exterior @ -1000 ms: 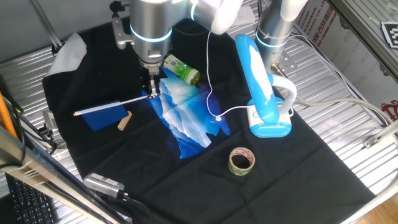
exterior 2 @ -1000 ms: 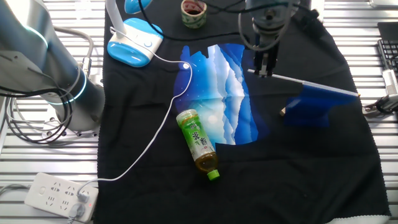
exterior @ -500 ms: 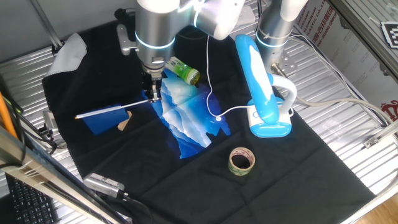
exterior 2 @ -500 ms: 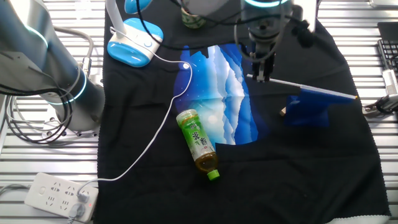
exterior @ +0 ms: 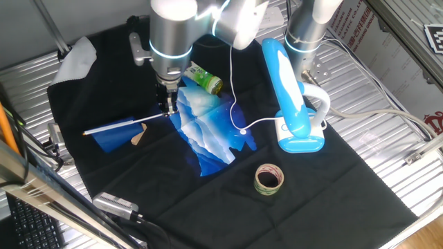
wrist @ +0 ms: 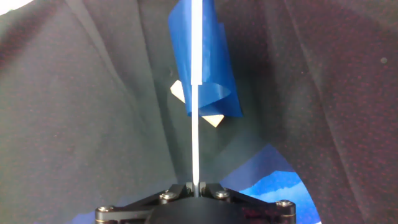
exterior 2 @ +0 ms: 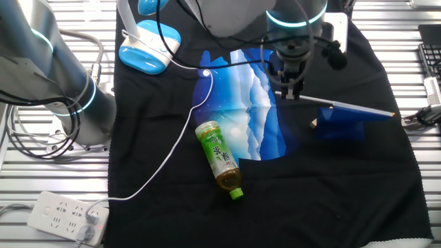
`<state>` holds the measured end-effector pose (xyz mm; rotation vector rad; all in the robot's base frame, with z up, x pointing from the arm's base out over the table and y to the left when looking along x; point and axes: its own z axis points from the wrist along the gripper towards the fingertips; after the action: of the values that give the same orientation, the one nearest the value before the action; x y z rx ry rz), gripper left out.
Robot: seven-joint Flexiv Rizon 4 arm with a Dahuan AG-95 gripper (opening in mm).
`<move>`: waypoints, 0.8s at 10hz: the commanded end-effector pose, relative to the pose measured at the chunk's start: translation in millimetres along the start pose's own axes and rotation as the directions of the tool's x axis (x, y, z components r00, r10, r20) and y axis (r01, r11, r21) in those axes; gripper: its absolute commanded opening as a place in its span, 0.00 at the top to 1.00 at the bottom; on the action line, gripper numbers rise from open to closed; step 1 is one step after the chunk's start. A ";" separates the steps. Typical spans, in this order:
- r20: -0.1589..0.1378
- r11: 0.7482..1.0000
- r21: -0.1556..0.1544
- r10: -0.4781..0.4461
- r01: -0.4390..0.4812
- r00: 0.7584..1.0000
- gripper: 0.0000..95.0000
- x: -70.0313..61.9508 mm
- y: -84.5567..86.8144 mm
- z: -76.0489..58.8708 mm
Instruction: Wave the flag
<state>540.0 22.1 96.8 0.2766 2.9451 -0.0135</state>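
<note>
The flag point(exterior: 111, 133) is a small dark blue cloth on a thin white stick. It reaches left from my gripper point(exterior: 167, 109) over the black cloth. In the other fixed view the flag point(exterior 2: 344, 118) reaches right from my gripper point(exterior 2: 289, 91). In the hand view the stick runs straight up from my shut jaws point(wrist: 196, 185) and the blue cloth point(wrist: 205, 62) hangs at its far end. My gripper is shut on the near end of the stick and holds the flag about level, just above the table.
A tan wooden block point(exterior: 138, 135) lies under the flag. A blue-and-white patterned cloth point(exterior: 208, 131) lies beside my gripper. A green bottle point(exterior: 202, 76), a blue-and-white lamp point(exterior: 291, 97) with a white cable, and a tape roll point(exterior: 268, 178) are nearby. A keyboard edge point(exterior 2: 431, 65) is close.
My gripper has moved down slightly with the stick in it, and the flag has come down with it. The grip has not changed.
</note>
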 end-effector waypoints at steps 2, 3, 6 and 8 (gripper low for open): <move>-0.008 1.000 -0.004 -0.004 0.004 1.000 1.00 -1.4 0.6 12.4; -0.008 1.000 -0.004 -0.003 0.003 1.000 1.00 -1.8 1.7 14.8; 0.004 1.000 -0.004 0.000 0.000 1.000 1.00 -3.4 5.6 29.2; 0.007 1.000 -0.004 -0.002 0.002 1.000 1.00 -3.6 5.3 37.2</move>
<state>552.6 25.5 58.0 0.2719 2.9363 -0.0094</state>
